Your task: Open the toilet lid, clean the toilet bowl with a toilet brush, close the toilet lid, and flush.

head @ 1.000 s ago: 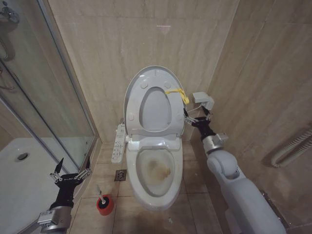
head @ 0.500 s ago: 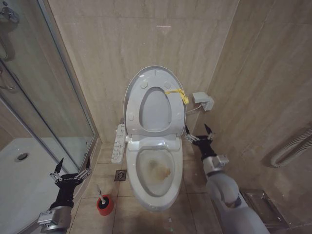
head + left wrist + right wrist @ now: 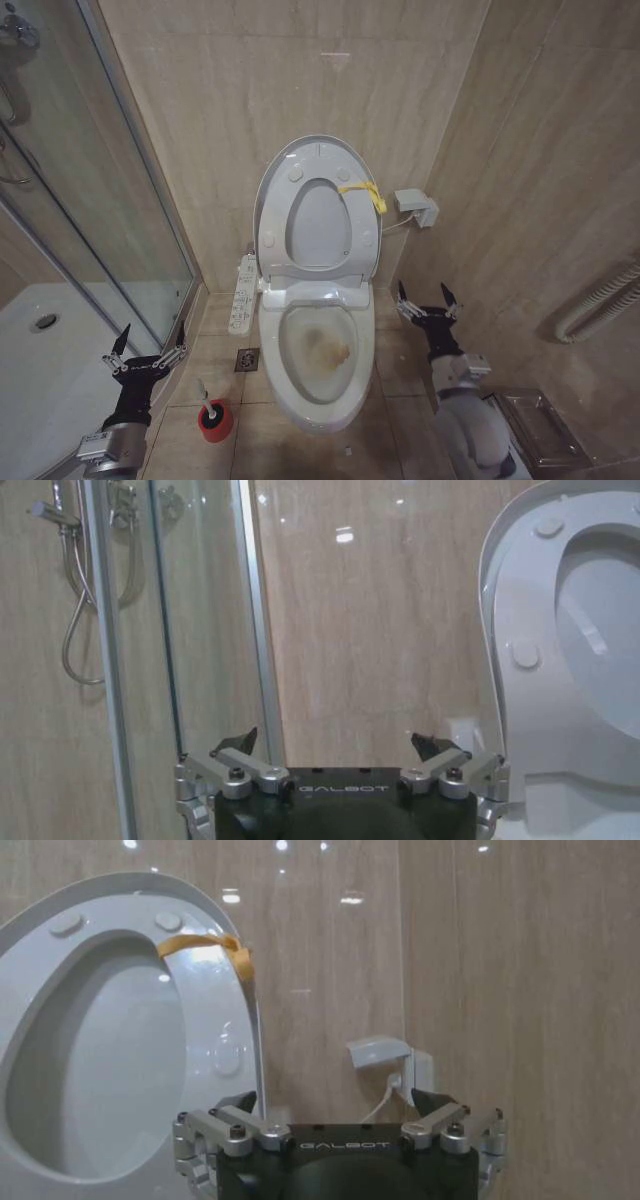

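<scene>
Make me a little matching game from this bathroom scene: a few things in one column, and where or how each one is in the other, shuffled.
Things:
1. lid
2. bowl
3. brush
4. right gripper

States:
A. standing in a red cup on the floor, left of the toilet
B. open and empty, right of the toilet
C. raised upright against the wall
D. stained brownish-yellow inside

Pairs: 1-C, 2-D, 3-A, 4-B
</scene>
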Available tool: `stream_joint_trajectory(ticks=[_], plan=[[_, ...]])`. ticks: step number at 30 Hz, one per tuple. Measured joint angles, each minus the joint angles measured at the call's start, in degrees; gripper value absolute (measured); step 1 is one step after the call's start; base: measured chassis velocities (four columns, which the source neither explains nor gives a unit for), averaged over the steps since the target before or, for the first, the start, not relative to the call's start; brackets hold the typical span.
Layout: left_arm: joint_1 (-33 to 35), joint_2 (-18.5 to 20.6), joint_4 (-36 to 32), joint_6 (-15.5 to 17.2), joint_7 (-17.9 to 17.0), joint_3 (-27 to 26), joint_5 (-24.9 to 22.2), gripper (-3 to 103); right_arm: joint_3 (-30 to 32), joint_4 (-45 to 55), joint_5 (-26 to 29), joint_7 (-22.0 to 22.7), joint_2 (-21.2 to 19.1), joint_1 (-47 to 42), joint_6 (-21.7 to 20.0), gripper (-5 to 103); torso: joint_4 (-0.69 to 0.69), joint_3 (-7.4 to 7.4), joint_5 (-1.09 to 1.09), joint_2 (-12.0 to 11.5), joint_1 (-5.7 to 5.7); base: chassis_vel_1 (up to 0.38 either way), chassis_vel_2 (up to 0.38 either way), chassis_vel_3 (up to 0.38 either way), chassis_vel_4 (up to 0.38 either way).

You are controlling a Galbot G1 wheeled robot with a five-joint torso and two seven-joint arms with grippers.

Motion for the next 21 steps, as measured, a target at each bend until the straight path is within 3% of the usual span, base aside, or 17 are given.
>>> stream_joint_trajectory(ticks=[11,21], plan=[[0.0,0.0,0.0,0.0,0.0,0.0,0.0,100,-0.54,2.78,-3.01,-1.7,4.16,-3.87,1.07,100,0.0,0.0,0.0,0.0,0.0,0.0,0.0,0.0,0.0],[0.0,0.0,0.0,0.0,0.0,0.0,0.0,100,-1.1,3.41,-4.06,-3.65,4.71,-4.2,1.06,100,0.0,0.0,0.0,0.0,0.01,0.0,0.0,0.0,0.0]])
